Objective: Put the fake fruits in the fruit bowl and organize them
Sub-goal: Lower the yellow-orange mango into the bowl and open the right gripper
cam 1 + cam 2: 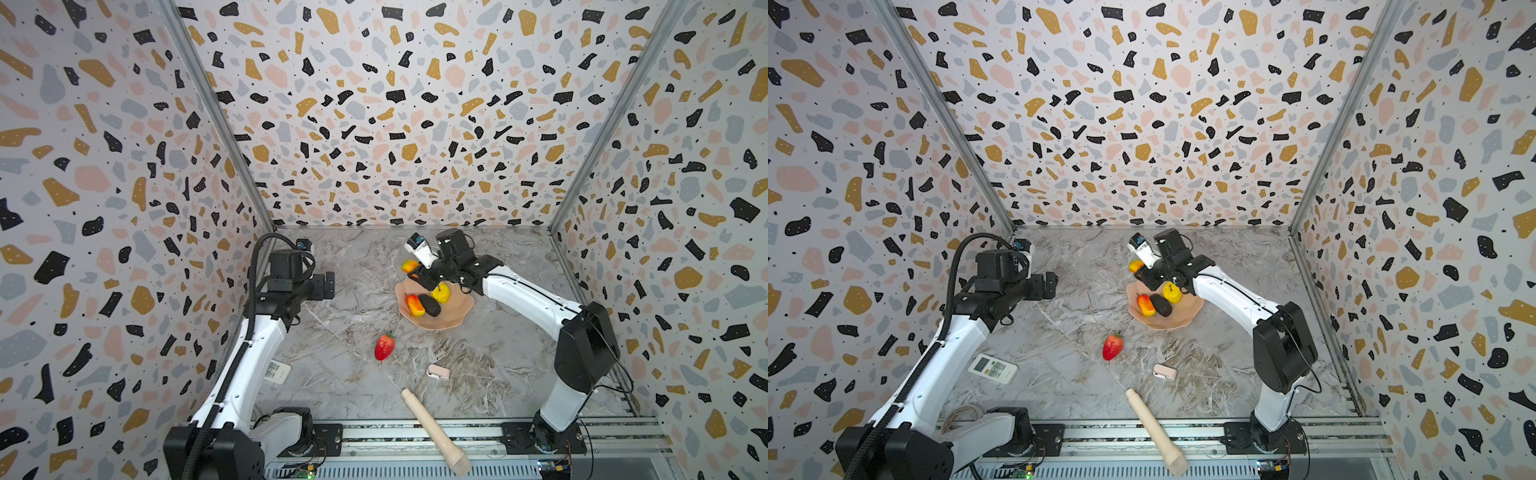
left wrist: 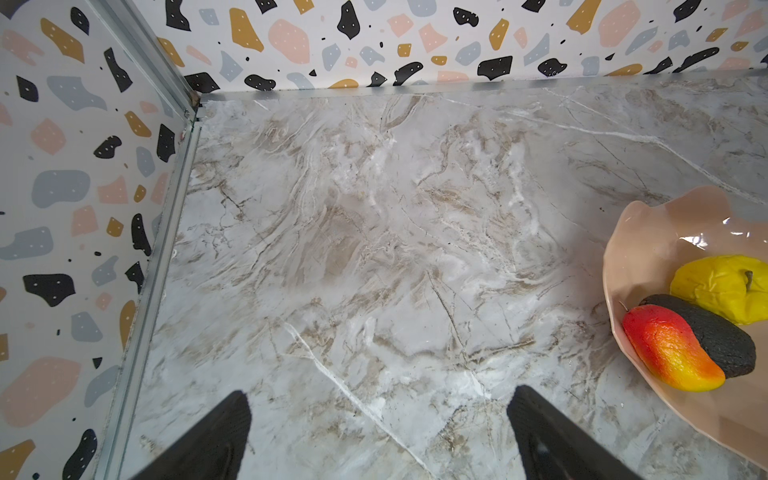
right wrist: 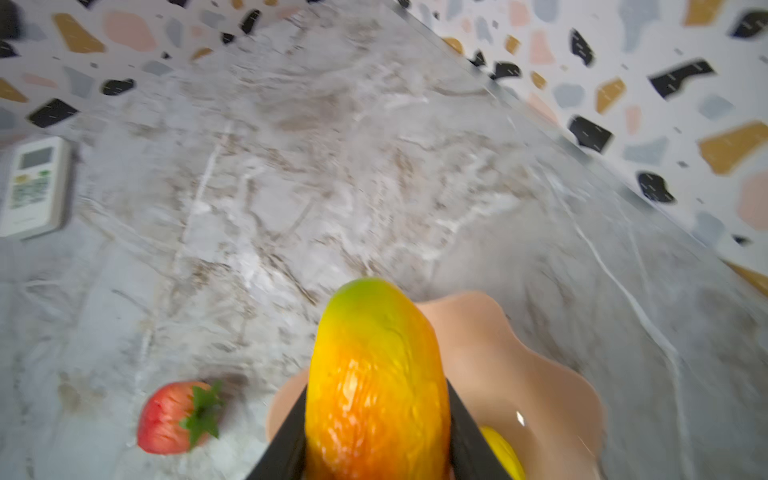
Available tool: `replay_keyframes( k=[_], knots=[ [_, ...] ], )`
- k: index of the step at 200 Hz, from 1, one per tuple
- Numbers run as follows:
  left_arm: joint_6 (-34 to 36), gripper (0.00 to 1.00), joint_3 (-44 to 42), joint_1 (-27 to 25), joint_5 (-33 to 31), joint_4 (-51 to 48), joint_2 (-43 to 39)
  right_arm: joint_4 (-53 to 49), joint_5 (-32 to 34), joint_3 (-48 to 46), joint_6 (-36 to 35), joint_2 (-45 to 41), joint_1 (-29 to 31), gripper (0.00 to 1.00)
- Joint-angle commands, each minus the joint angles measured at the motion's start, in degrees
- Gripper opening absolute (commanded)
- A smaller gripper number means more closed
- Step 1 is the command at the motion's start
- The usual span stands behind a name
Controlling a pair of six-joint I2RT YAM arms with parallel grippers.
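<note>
Right arm [image 1: 528,297] rises from its near-right base, elbow bent high, forearm reaching left and far over the bowl [image 1: 455,322]. Right gripper [image 3: 377,384] is clamped on 1 yellow-orange fruit [image 3: 374,353], with black fingers [image 3: 286,436] pressed to both its sides and the fruit's green tip sticking out past them. In both top views this fruit hangs at the bowl's far-left rim, held up off the table [image 1: 353,395]. 3 fruits lie inside the bowl, crowded to its left half: red-orange fruit [image 1: 414,304] against black fruit [image 1: 429,305], yellow fruit [image 1: 441,293] just far-right of those, partly under the wrist. Strawberry [image 1: 384,346] lies on the table, near-left of the bowl and apart from it. Left arm [image 1: 257,345] is folded by the left wall, wrist raised, pointing right. Left gripper [image 2: 380,390] is open, nothing between its fingers, bare table below. Pink clip [image 1: 438,372] lies near-right of the strawberry. Wooden rod [image 1: 434,432] crosses the near edge. Remote [image 1: 993,368] lies beside the left arm.
</note>
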Motion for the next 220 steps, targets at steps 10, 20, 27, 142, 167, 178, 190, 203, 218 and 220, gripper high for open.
replay_keyframes(
  k=[10, 20, 27, 142, 167, 178, 190, 203, 218, 220],
  knots=[
    [0.09, 1.0, -0.45, 0.41, 0.5, 1.56, -0.22, -5.33, 4.52, -5.91, -1.17, -4.89, -3.99, 0.02],
    [0.07, 0.99, -0.51, 0.41, 0.5, 1.66, -0.22, -6.21, 4.64, -7.58, -1.32, -5.88, -5.17, 0.03],
    [0.03, 1.0, -0.51, 0.41, 0.49, 1.63, -0.13, -7.03, 4.58, -8.43, -1.71, -6.41, -5.84, 0.03],
    [0.05, 1.0, -0.25, 0.41, 1.09, 1.66, 0.22, -21.63, 0.33, -7.06, -6.52, -5.06, -7.97, 0.21],
    [0.08, 1.0, -0.31, 0.41, 1.12, 1.66, 0.22, -22.13, 0.12, -6.59, -6.71, -2.81, -7.96, 0.21],
    [0.03, 1.0, -0.34, 0.37, 1.02, 1.66, 0.13, -22.3, 0.21, -6.36, -6.74, -1.55, -8.0, 0.22],
    [0.03, 1.0, -0.34, 0.41, 1.02, 1.64, 0.11, -22.31, 0.18, -6.17, -6.95, -0.41, -8.0, 0.23],
    [0.1, 1.0, -0.37, 0.41, 0.94, 1.66, 0.05, -22.3, 0.59, -6.12, -7.11, 0.5, -8.0, 0.25],
    [0.11, 1.0, -0.42, 0.41, 0.94, 1.66, 0.1, -22.22, 0.72, -6.1, -7.07, 1.22, -8.13, 0.28],
    [0.05, 1.0, -0.36, 0.41, 0.94, 1.66, 0.1, -22.18, 0.71, -6.13, -7.09, 1.32, -8.13, 0.28]
  ],
)
